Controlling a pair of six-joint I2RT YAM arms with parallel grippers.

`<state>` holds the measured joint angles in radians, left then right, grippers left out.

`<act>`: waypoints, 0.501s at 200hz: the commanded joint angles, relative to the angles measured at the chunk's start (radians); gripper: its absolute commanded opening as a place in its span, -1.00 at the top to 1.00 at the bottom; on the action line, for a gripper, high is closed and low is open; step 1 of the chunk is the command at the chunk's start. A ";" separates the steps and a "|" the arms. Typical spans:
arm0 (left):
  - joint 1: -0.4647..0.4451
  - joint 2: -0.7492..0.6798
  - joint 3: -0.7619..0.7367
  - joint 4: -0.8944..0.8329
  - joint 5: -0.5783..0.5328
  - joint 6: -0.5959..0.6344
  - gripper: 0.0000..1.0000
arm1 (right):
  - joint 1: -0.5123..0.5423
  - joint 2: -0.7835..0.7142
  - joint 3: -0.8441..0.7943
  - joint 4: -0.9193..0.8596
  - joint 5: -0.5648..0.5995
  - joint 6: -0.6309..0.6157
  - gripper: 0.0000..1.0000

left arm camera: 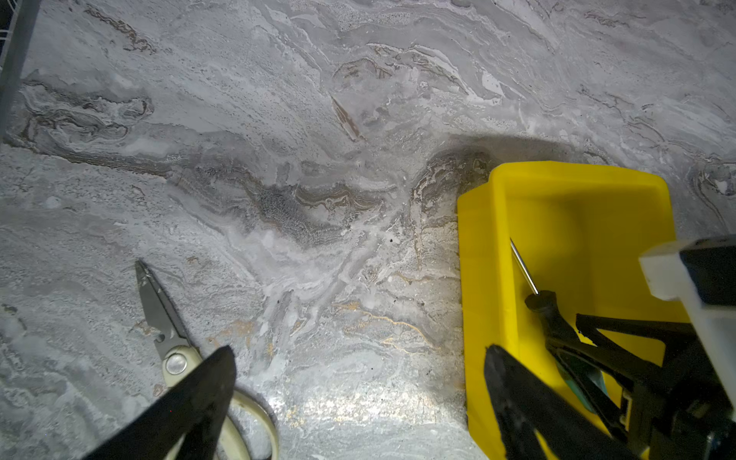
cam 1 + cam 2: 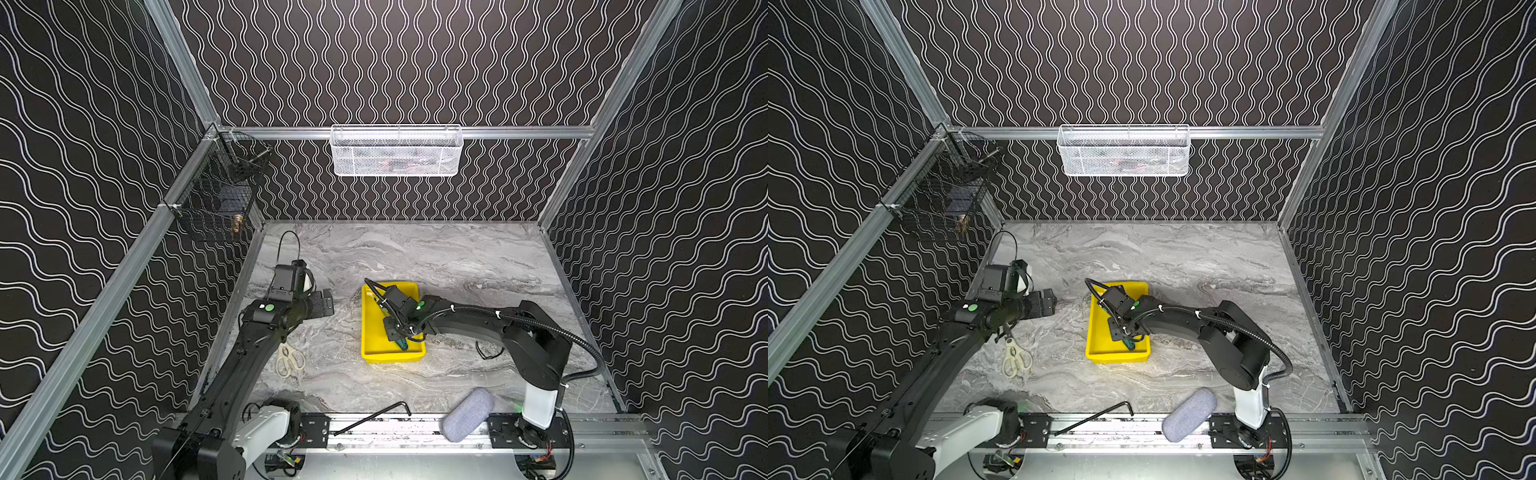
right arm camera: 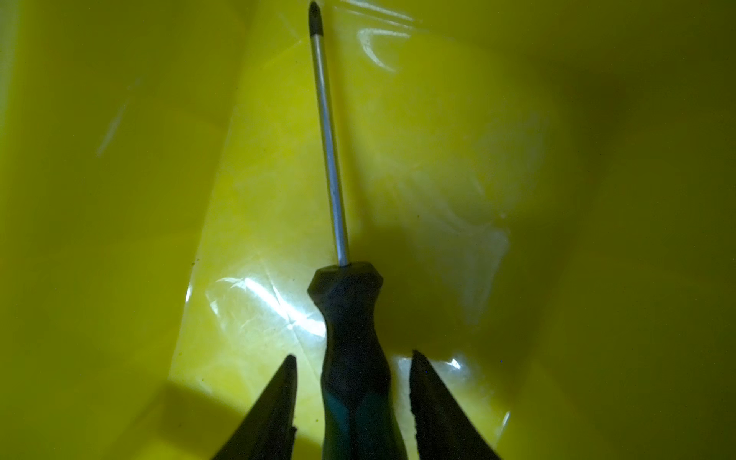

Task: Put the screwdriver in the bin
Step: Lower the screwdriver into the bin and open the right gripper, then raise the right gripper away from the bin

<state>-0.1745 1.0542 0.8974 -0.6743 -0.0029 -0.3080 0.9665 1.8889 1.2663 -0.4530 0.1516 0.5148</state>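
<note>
A bright yellow bin [image 2: 370,332] sits near the middle of a grey marbled table [image 2: 457,257]; the right arm reaches across from its side and its claw [image 3: 352,382] hangs low inside the bin; the screwdriver [image 3: 350,330] lies within the bin's walls, between the two dark fingers [image 3: 432,402], with a sliver of yellow floor showing on either side of the handle, so the claw stands slightly parted and appears to have let go rather than to be pinching; the tool's long axis runs straight out ahead of the claw, handle nearest the wrist, thin metal shaft pointing away toward the bin's far end; in a top view the teal handle end [image 2: 402,343] peeks out beneath the wrist, toward the bin's near end; any retreat, I judge, should go straight up, clear of the handle; the left claw [image 1: 360,402] hovers well apart over bare table with its fingers wide and nothing between them, a pair of cream-handled scissors [image 2: 289,360] lying just beneath it; the right arm is plainly the nearer.
</note>
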 commanded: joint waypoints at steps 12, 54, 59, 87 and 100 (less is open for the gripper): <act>0.001 0.003 0.009 -0.001 0.001 0.006 -0.98 | 0.000 -0.048 0.005 0.003 0.008 -0.003 -0.02; 0.000 0.004 0.011 0.001 0.001 0.006 -0.98 | -0.002 -0.154 0.016 -0.011 0.017 -0.024 -0.05; 0.000 0.004 0.011 0.000 0.001 0.006 -0.98 | -0.002 -0.165 0.017 -0.014 0.018 -0.028 -0.05; 0.000 0.001 0.011 0.000 -0.002 0.006 -0.98 | -0.005 -0.224 0.018 -0.013 0.006 -0.042 -0.06; 0.001 -0.002 0.011 -0.001 -0.005 0.006 -0.98 | -0.015 -0.252 0.015 -0.012 -0.008 -0.048 -0.06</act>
<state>-0.1745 1.0573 0.8974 -0.6743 -0.0032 -0.3080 0.9615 1.6791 1.2762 -0.4557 0.1524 0.4843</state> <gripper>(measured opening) 0.989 0.531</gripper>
